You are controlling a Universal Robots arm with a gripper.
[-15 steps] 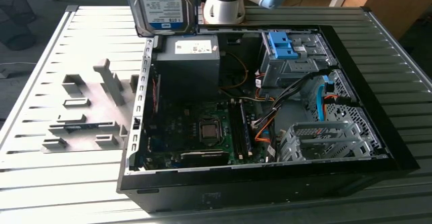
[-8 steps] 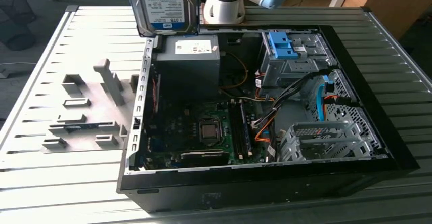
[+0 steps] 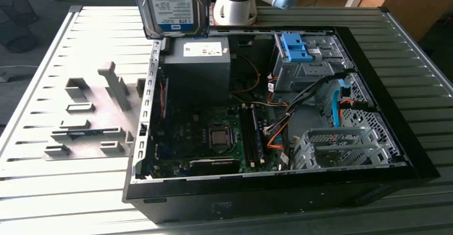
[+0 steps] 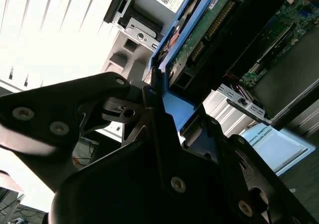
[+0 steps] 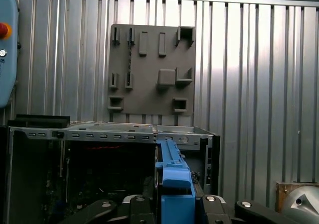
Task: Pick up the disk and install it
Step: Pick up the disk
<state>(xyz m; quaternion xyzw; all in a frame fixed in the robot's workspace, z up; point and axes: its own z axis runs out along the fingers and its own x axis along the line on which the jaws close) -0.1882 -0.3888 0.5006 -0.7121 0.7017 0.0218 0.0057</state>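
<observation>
- tool (image 5: 174, 204) clamped on the blue frame of the disk (image 3: 173, 4), seen in both wrist views
- disk held upright in the air, label facing out in the exterior view, over the far rim of the open computer case (image 3: 283, 192), above the grey power box (image 3: 198, 65)
- grey slotted plate (image 3: 85, 123) lies beside the case on the slatted bench (image 3: 42, 192)

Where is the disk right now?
The disk hangs upright at the top of the exterior view, clamped by the gripper above the open computer case, just over the grey power supply.
</observation>
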